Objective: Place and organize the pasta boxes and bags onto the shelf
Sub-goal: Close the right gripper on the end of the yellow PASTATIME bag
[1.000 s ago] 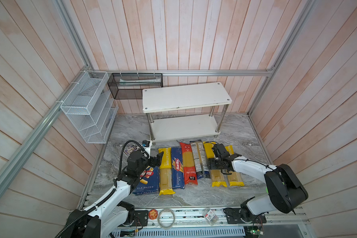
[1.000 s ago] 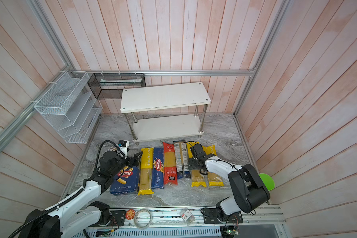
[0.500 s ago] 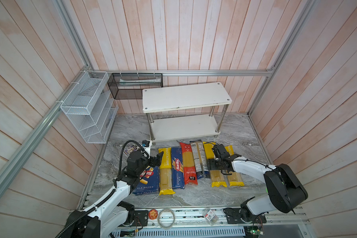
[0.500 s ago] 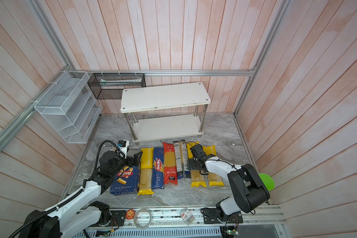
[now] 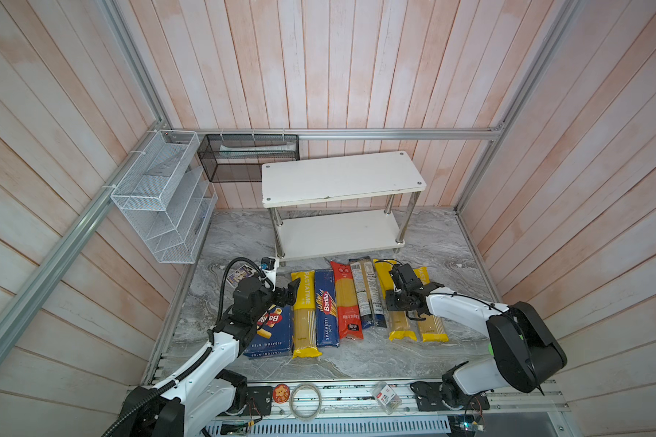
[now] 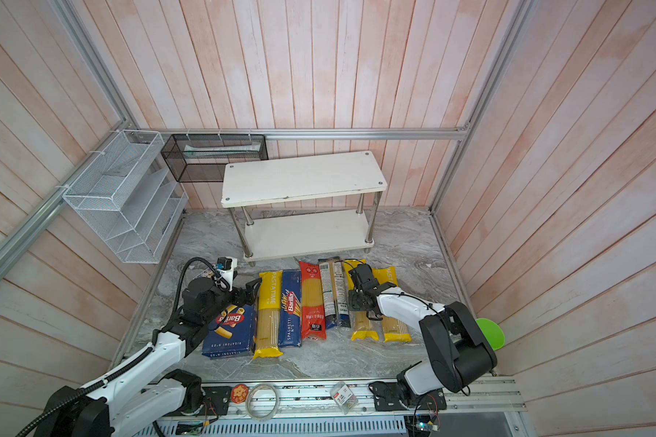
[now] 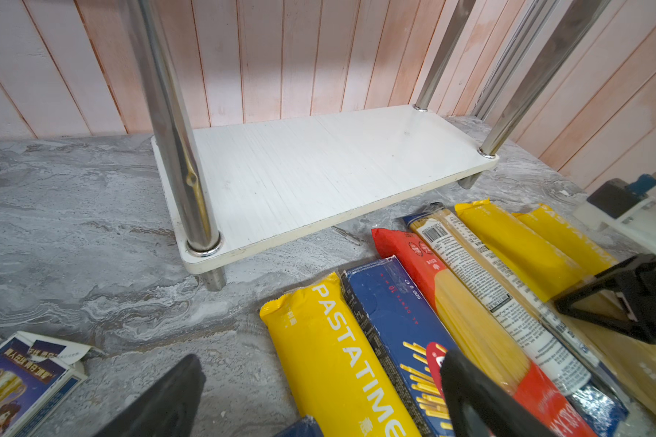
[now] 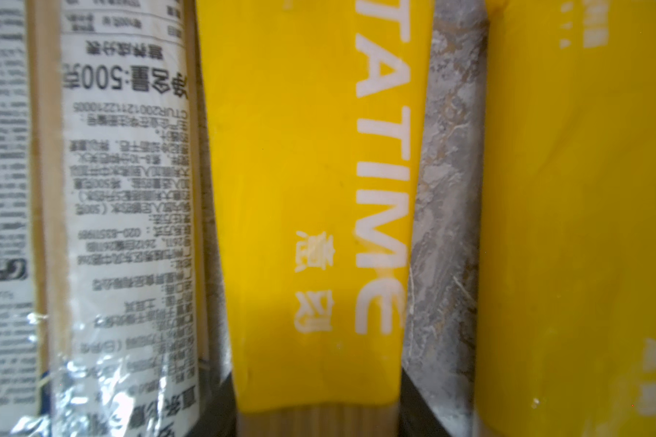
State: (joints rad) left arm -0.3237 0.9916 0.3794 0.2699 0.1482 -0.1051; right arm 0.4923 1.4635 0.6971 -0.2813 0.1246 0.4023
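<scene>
The right gripper (image 8: 319, 410) stands with its jaws narrow, clamped on a yellow PASTATIME bag (image 8: 311, 181), one finger against each long edge. The bag lies flat on the marble table (image 5: 360, 359). One finger sits between it and the labelled blue bag (image 5: 365, 293) just to its left, and one sits in the strip of marble beside the rightmost yellow bag (image 5: 431, 321). Further left in the same row lie the red bag (image 5: 346, 302), the spaghetti box (image 5: 325, 314), the leftmost yellow bag (image 5: 304, 318) and the rigatoni box (image 5: 271, 338), all side by side. The left gripper (image 7: 320, 357) hovers above the far end of the rigatoni box, jaws wide, holding nothing. The shelf (image 5: 341, 178) stands just beyond the row, with its near-left chrome post (image 7: 175, 151) ahead of the left gripper. A white wire rack (image 5: 160, 196) and a black mesh basket (image 5: 249, 157) hang far left
</scene>
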